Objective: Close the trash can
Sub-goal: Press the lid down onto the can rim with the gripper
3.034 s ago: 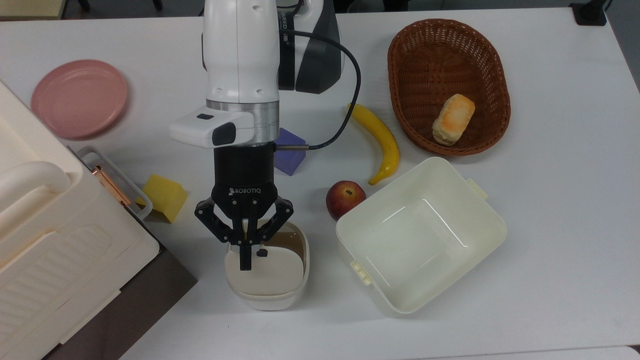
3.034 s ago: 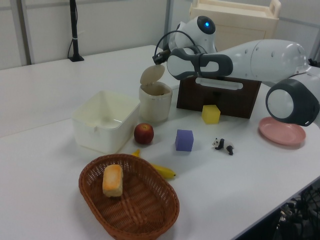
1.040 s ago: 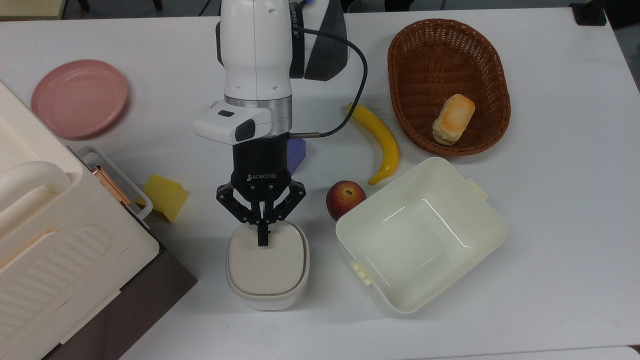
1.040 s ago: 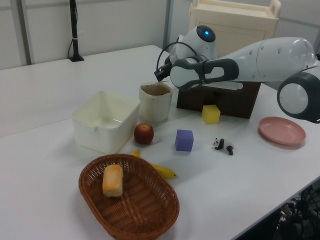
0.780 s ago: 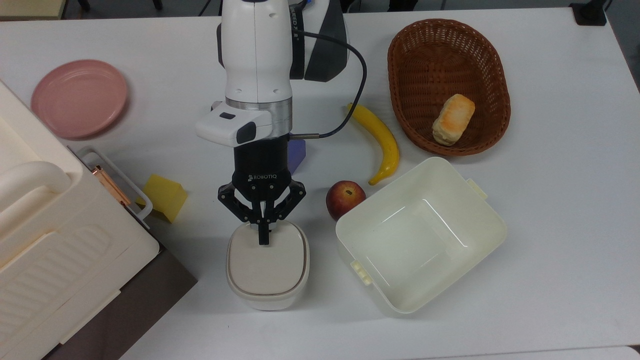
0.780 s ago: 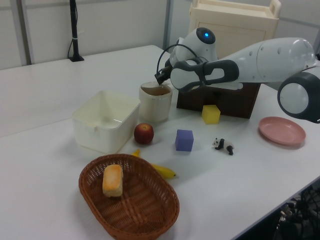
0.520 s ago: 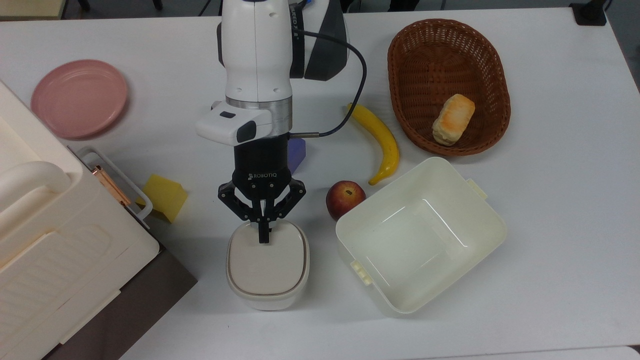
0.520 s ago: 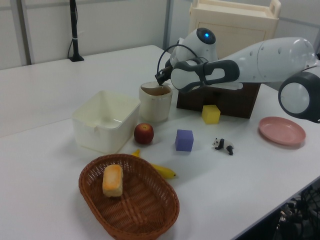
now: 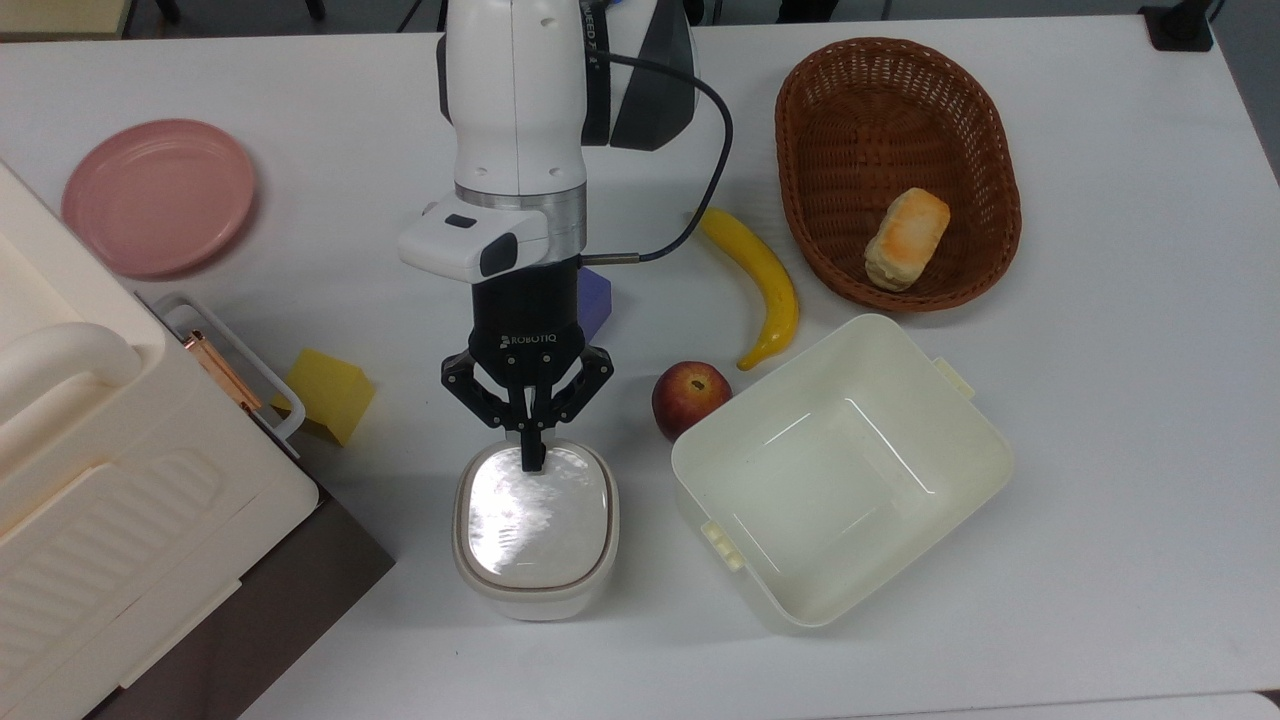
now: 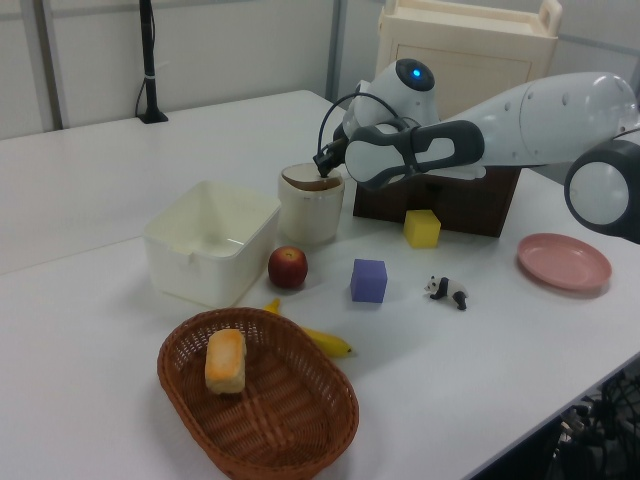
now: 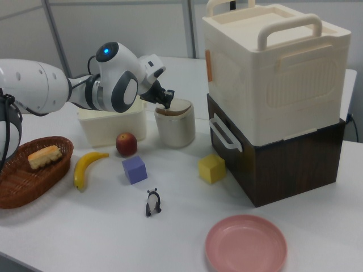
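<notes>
My jaws are clenched tight, empty, tips pressed together and sitting on the back edge of the trash can lid, at 12 o'clock of the lid in the top view. Lid is almost shut but still tilted, a gap open at the can's rim; glare across it in the top view. In the left view the jaws sit at the can's rim on its 3 o'clock side; in the right view they sit at the can's top, 9 o'clock side.

Trash can stands upright on the white surface, low centre of the top view. Around it in the top view:
- lidless cream tub at 3 o'clock, near, not touching
- apple at 2 o'clock, just beside the tub's corner
- banana beyond the apple
- wicker basket at 1 o'clock, well apart, bread roll lying in it
- purple cube at 12 o'clock, partly under my wrist
- yellow block at 10 o'clock
- pink plate far at 10 o'clock
- big cream appliance on a dark box at 9 o'clock

Small panda figure stands on the surface in the right view, near the purple cube.
</notes>
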You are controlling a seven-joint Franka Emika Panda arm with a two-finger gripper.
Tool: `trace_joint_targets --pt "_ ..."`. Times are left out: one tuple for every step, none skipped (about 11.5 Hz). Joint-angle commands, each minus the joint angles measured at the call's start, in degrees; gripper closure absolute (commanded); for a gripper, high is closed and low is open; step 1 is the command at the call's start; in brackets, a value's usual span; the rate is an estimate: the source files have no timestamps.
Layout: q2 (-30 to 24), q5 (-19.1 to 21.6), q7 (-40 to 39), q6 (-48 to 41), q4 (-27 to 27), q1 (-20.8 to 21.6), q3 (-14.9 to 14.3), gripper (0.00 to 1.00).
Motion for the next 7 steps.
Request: trace_joint_targets --pt "-2.2 -0.81 -0.86 0.28 -3.34 0.04 -0.05 0.97" --pt "-1.93 -0.81 -0.86 0.36 -3.26 0.04 -0.05 0.97" --pt "-1.67 -0.81 -0.86 0.36 -3.17 0.04 -0.05 0.97" --pt "-1.23 -0.9 -0.86 0.36 -3.17 0.04 -0.05 0.97" --pt "-0.36 -1.25 -0.86 0.45 -2.91 0.04 -0.05 0.97" --pt "0.0 -2.12 -0.77 0.45 -2.82 0.04 -0.05 0.97" --pt "0.44 -2.48 -0.77 0.45 -2.82 0.04 -0.05 0.97"
